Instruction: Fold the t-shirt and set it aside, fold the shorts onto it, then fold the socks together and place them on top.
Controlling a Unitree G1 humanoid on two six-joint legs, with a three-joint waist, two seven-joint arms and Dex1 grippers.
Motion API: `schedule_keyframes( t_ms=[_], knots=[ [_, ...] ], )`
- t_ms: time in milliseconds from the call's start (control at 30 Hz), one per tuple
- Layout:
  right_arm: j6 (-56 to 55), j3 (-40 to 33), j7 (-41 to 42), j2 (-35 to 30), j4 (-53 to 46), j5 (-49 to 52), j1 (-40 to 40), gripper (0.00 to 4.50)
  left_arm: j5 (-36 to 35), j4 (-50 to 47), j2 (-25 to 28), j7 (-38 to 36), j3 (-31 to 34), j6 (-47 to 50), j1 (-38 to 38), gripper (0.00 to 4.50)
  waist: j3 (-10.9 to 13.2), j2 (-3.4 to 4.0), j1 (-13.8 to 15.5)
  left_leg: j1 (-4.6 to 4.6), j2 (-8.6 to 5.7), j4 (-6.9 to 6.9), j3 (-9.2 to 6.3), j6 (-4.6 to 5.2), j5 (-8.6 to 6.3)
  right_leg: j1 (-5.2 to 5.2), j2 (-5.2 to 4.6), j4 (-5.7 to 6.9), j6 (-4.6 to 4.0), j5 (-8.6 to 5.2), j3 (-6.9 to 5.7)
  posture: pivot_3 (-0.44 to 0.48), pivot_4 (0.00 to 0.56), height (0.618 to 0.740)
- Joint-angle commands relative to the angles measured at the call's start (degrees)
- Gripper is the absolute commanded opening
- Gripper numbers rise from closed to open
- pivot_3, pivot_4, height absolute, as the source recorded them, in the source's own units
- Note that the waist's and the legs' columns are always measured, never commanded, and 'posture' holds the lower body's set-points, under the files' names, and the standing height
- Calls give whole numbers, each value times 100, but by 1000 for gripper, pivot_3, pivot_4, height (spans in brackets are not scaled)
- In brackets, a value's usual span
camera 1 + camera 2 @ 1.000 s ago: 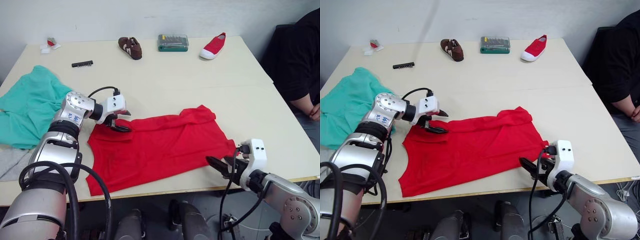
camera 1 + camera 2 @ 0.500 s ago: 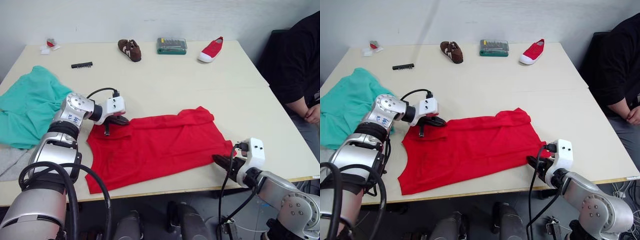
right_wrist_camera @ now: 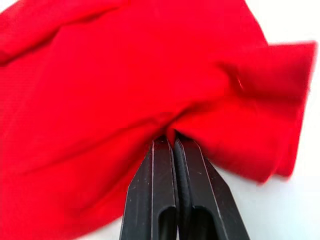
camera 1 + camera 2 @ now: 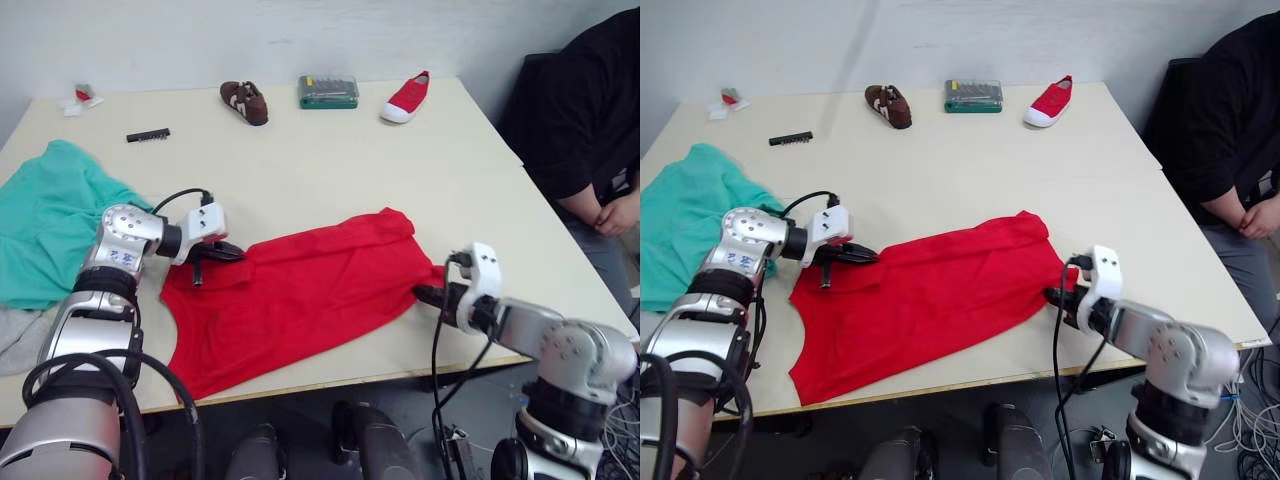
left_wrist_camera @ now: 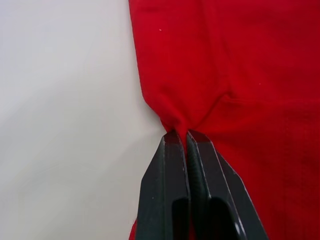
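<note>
t-shirt [image 4: 300, 290] spread flat on table [image 4: 330, 170], long axis left-right, no readable label, left gripper [image 5: 187, 137] and right gripper [image 3: 174, 142] each clamped on opposite edges

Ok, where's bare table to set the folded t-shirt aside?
Bare table lies between the t-shirt and the far row: brown shoe, bit case, red shoe. The left is crowded by the shorts.

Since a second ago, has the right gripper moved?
Yes. The right gripper moved a short way over the table, and its fingers have shut on the shirt's right edge.
</note>
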Motion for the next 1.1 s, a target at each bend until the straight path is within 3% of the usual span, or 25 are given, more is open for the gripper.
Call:
schedule_keyframes(
  t_ms=[33,300,467,667,833,1000,1100],
  knots=[
    [-954,597,247,-157,1354,-486,-643,9,-251,-1058,269,-165,128,699,871,0,-2,11,-37,4,2,-2,6,-3,1,0,1,0,0,0,4,0,150,740],
    [-2760,1598,1084,-275,4143,-1302,-2188,9,-1010,-3948,743,575,918,2848,3074,0,-7,47,-162,66,3,-31,14,-45,17,50,0,-14,-7,-5,15,0,150,740],
    [-3930,1821,1405,-213,5937,-1786,-3174,9,-1575,-5836,680,1302,1520,4212,4385,0,-8,67,-151,89,-2,-88,15,-63,26,61,-4,-29,-9,-7,23,0,150,740],
    [-4688,1279,1223,54,7692,-1723,-4125,9,-2120,-7250,244,2442,2184,5554,5190,0,-5,88,-133,85,-2,-101,13,-75,32,54,-3,-31,-21,-14,19,0,150,740],
    [-5180,1399,1447,112,8176,-2087,-4289,9,-2434,-7715,-97,3075,2430,6104,5303,0,-5,89,-113,84,-2,-101,11,-76,31,54,-3,-34,-21,-14,18,0,150,740],
    [-5144,1561,2058,47,7916,-2283,-4299,9,-2556,-7715,-44,3236,2378,6202,5204,0,-3,93,-105,84,-2,-101,9,-78,32,54,-3,-33,-21,-14,17,0,150,740],
    [-4446,1705,2667,-160,6990,-2178,-4054,688,-2796,-7397,253,2890,2445,6232,4896,723,1,98,-59,75,-1,-101,7,-80,33,45,-3,-33,-22,-14,14,0,150,740]
  ],
)
